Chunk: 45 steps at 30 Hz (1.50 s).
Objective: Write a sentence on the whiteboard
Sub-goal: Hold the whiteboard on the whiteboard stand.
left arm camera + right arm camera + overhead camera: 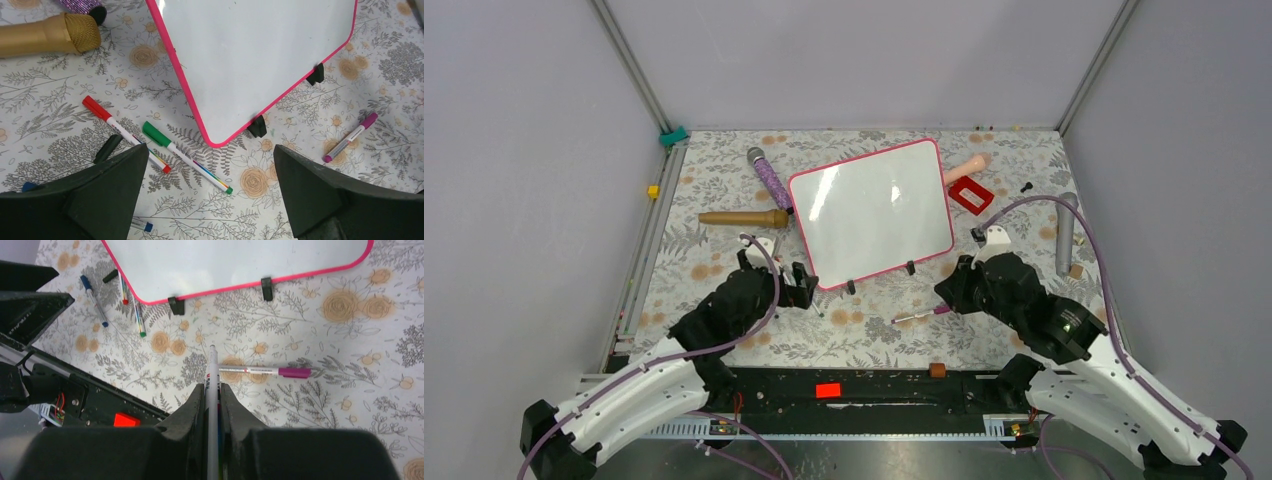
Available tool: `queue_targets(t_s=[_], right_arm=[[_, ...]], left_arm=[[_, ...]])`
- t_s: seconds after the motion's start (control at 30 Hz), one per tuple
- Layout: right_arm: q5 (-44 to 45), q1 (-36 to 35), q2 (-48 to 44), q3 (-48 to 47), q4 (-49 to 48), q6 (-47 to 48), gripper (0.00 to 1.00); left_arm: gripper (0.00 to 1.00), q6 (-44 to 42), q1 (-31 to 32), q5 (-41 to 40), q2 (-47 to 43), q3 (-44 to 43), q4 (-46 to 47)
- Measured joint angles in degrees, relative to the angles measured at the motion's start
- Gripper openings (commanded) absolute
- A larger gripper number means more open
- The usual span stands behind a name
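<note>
Closest to you in the right wrist view, the right gripper [212,388] has its two black fingers pinched tight on a slim white marker pen [212,362]. The pen's tip points out ahead over the floral-print surface [350,405]. A white marker with a purple cap [270,371] lies flat there, crosswise to the pen you're holding.

Over on your other side, the left gripper [211,155] has its jaws spread as wide as they go, with nothing between them. It hangs above the surface close to the board's near-left corner. Under it you've got a red-capped marker [120,131] and a green-capped marker [185,156] lying side by side. There's a loose black cap [107,148] just beside the red one. A blue-capped marker [94,300] sits a little further to the left.

Now the large white whiteboard with the thin pink-red frame [874,210]. It sits mid-surface, turned at an angle, beyond and between your two grippers. Its two small black feet [850,286] are on the edge facing you. The face is plain glossy white, showing only reflections.

To the board's left lie a gold microphone [744,217] and a glittery purple microphone [769,178]. Off its far-right corner are a small red frame-shaped block [971,195] and a peach-coloured microphone [969,168]. A grey microphone [1064,232] lies near the right edge, well apart from the board.
</note>
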<state>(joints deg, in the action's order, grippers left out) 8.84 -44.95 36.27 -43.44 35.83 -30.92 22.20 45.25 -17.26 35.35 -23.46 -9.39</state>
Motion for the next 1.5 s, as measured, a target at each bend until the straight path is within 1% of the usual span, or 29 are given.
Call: queue_targets(t_s=[0.2,0.3,0.5,0.63,0.83,1.2,1.4,1.5], right_arm=[[1.0,0.0,4.5,-2.2,-3.0,0.6,0.0],[1.0,0.0,6.8,-3.4,-4.4,0.6,0.0],[0.9,0.0,5.9,-2.5,-5.8,-1.6,0.0],[0.8,0.0,5.4,-1.5,-7.3,-2.6,0.0],[1.0,0.0,7.6,-1.9,-8.3,-1.8,0.0],[-6.3,0.0,8.6,-3.7,-9.3,3.7,0.0],[-8.7,0.0,8.5,-3.5,-12.6,4.8,0.0],[-9.0,0.0,7.0,-2.3,-14.9,5.1,0.0]], left_arm=[[0.99,-2.4,0.0,-0.6,-2.8,0.6,1.0],[0.99,-3.4,0.0,-0.6,-5.4,3.2,3.6],[0.99,-5.0,0.0,-0.6,-9.5,8.7,5.9],[0.99,-5.8,0.0,-0.6,-10.1,9.4,7.4],[0.99,-5.9,0.0,-0.5,-10.0,10.1,9.6],[0.99,-6.3,0.0,0.7,-8.2,11.0,11.7],[0.99,-6.3,0.0,0.7,-10.7,11.0,11.7],[0.99,-6.3,0.0,0.7,-12.6,11.6,12.0]])
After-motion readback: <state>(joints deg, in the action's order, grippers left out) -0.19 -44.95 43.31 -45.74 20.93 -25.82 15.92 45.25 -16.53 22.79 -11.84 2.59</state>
